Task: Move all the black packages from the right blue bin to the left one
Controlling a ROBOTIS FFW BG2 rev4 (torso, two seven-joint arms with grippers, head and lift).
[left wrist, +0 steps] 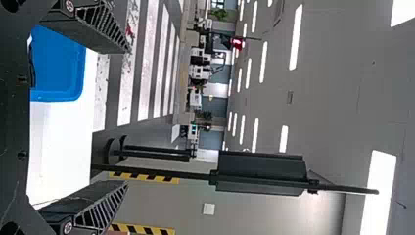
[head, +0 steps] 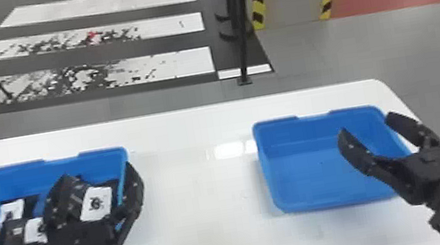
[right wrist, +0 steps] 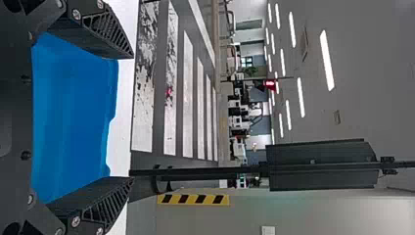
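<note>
Fingers apart on both arms; transfer looks done.

Left fingers (head: 135, 186) gap unfilled, right fingers (head: 357, 153) likewise. Tabletop (head: 203, 207) runs below both. Right bin (head: 325, 179) under/beside the right fingers, left bin (head: 25, 176) under/beside the left. Black packages (head: 16, 227) sit in the left bin, below the left fingers and off to their left; left arm nearer. Long axes: can't tell. Next, probably: left fingers up and away from the pile, no grasp.

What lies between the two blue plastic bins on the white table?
Bare white tabletop with bright reflections; in the head view nothing rests on it between the left blue bin and the right blue bin.
</note>
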